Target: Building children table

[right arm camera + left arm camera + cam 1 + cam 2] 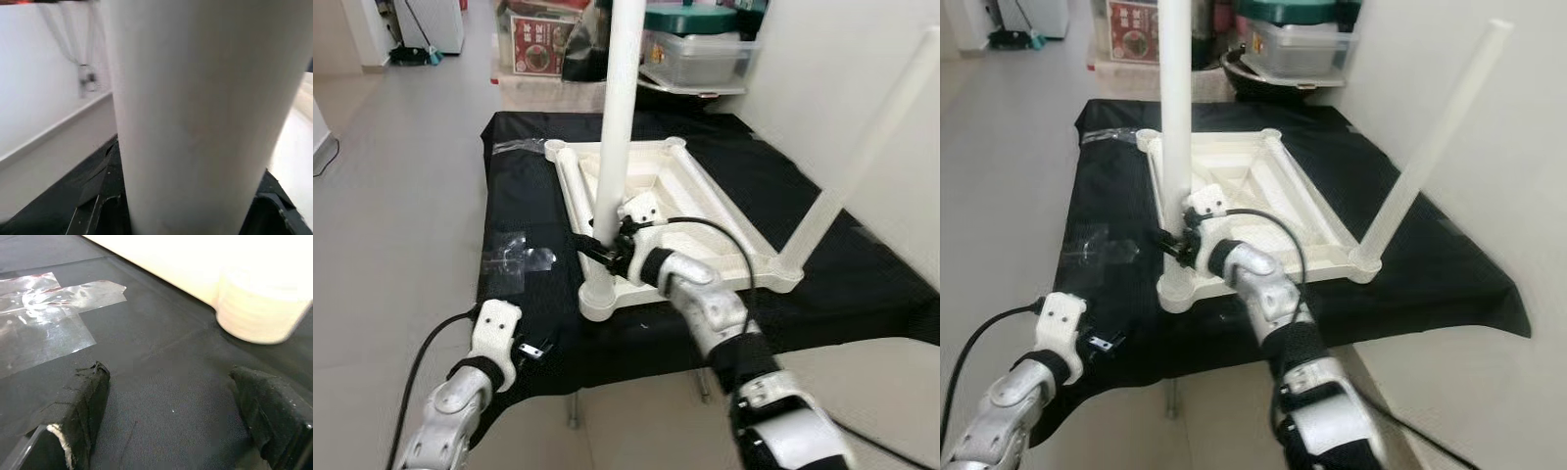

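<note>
A black cloth [862, 284] drapes the low work surface before me, woven and matte, standing on pale floor tiles [401, 196] beside a white wall [822, 78]. Crinkled clear tape [514, 257] sticks to the cloth. On it lies the cream tabletop [705, 211], upside down, smooth plastic with ribbed rims and round corner sockets. My right gripper [604, 250] is clamped around the upright leg [619, 117], a smooth white tube standing in the near corner socket. A second leg [871, 147] leans in another corner. My left gripper [171, 431] hovers over the cloth near that socket, fingers spread wide, empty.
</note>
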Controlling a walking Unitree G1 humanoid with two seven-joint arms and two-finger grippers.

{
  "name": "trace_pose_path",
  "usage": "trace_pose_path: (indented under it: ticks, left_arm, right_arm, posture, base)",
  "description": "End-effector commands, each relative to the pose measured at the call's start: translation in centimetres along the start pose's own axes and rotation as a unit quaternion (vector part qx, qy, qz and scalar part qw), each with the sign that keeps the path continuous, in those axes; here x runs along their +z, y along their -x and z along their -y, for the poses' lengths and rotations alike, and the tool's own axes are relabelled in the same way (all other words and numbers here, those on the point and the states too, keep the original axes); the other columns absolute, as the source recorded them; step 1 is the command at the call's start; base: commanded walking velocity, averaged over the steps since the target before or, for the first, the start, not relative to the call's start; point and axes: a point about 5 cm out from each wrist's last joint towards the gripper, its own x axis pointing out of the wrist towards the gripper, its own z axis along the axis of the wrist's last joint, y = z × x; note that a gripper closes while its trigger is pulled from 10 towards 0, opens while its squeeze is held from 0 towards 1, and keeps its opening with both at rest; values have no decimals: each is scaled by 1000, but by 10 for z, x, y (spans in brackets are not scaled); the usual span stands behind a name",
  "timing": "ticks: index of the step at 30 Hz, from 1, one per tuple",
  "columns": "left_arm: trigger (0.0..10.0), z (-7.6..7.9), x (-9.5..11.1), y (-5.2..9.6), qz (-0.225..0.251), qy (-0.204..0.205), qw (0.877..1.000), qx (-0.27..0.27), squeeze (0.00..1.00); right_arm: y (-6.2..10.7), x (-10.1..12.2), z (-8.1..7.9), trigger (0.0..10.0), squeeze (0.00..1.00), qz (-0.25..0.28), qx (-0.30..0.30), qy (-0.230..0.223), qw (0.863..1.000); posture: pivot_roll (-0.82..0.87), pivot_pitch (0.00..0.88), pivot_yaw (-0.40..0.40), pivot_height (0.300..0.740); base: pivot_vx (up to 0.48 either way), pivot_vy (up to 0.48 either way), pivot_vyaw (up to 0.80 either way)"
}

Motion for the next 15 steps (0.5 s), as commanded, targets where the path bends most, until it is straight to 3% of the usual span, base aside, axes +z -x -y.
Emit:
trace_pose_path:
  ticks: [1,3,4,5,7,9,10,11,12,13,15]
  left_arm:
    - [10000,0,-10,3,-23,8,1000,0,0]
    - [10000,1,-10,2,-23,8,1000,-2,0]
    - [10000,2,-10,2,-22,8,1000,-3,0]
    - [10000,2,-9,2,-22,8,1000,-3,0]
    - [10000,2,-9,1,-22,8,1000,-4,0]
    - [10000,1,-9,2,-23,8,1000,-5,0]
    - [10000,1,-10,2,-24,7,1000,-6,0]
    - [10000,1,-10,2,-24,7,1000,-6,0]
    - [10000,2,-10,1,-25,6,1000,-8,0]
    - [10000,2,-10,1,-25,6,1000,-9,0]
    - [10000,3,-10,1,-25,6,1000,-10,0]
  right_arm:
    - [12,-23,33,0,0,-59,-173,-43,982]
    - [23,-34,52,0,0,-87,-294,-78,949]
    - [34,-41,62,0,0,-90,-366,-86,922]
    - [41,-45,67,0,0,-88,-402,-87,907]
    - [46,-46,64,0,0,-74,-420,-89,900]
    - [42,-41,45,0,0,-39,-386,-109,915]
    - [36,-32,29,10000,0,-20,-335,-101,937]
    - [36,-32,29,10000,0,-20,-335,-101,937]
    - [28,-14,6,10000,1000,29,-247,-101,963]
    - [27,-5,-3,10000,1000,57,-210,-107,970]
    - [26,0,-7,10000,1000,72,-196,-113,971]
  posture:
    - [92,0,-135,740]
    - [91,0,-134,740]
    - [88,0,-130,740]
    - [88,0,-130,740]
    - [85,0,-128,740]
    - [80,0,-123,740]
    - [72,0,-116,740]
    - [72,0,-116,740]
    - [68,0,-114,740]
    - [68,0,-114,740]
    - [68,0,-114,740]
  base:
    - [0,0,0]
    - [0,0,0]
    - [0,0,0]
    - [0,0,0]
    - [0,0,0]
    - [0,0,0]
    - [0,0,0]
    - [0,0,0]
    - [0,0,0]
    - [0,0,0]
    - [0,0,0]
